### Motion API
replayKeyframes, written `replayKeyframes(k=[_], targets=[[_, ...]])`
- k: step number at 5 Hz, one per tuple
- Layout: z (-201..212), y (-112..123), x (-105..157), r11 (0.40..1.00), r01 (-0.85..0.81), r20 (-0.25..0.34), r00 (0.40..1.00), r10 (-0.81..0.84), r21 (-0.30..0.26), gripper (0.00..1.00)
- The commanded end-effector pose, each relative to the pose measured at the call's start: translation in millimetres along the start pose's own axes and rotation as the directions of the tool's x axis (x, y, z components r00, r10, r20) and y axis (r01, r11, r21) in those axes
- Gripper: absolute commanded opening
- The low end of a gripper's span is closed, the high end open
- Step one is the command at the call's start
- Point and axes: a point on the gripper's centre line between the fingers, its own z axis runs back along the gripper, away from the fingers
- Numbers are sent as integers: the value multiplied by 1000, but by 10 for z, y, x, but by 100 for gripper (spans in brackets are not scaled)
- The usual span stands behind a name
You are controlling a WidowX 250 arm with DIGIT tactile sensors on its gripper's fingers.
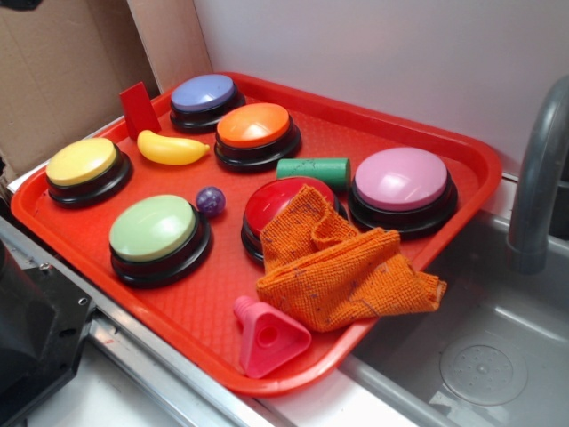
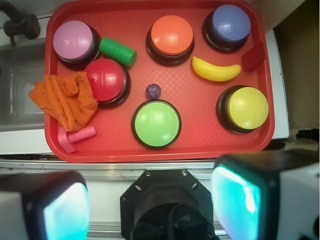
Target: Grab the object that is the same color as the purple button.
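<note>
The object, a small dark purple ball (image 1: pixel 211 201) (image 2: pixel 153 91), rests on the red tray (image 1: pixel 204 307) (image 2: pixel 200 145) between the green button (image 1: pixel 153 229) (image 2: pixel 156 123) and the red button (image 1: pixel 283 206) (image 2: pixel 106 80). The purple button (image 1: pixel 204 94) (image 2: pixel 230 23) stands at the tray's far corner. In the wrist view my gripper (image 2: pixel 150 205) hangs high above the tray's near edge, open, with nothing between its widely spread pads (image 2: pixel 235 202). It does not show in the exterior view.
Orange (image 1: pixel 254 126), yellow (image 1: pixel 82 163) and pink (image 1: pixel 402 180) buttons share the tray with a yellow banana (image 1: pixel 171 149), a green cylinder (image 1: pixel 313 170), an orange cloth (image 1: pixel 342 267), a pink bolt toy (image 1: pixel 267 336) and a red block (image 1: pixel 140 110). A sink with a faucet (image 1: pixel 538 169) lies beside it.
</note>
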Motion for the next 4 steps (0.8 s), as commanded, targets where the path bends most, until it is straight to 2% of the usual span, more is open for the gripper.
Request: replayKeyframes(k=[1,2,3,4], targets=[[0,0,0,1000,0,0,1000,0,0,100],[-135,30,172,994,111,28,993,-111,10,100],[-379,46,375,983,183,90,979,-184,23,100],[-657,86,533,982,184,127,974,-187,36,100]])
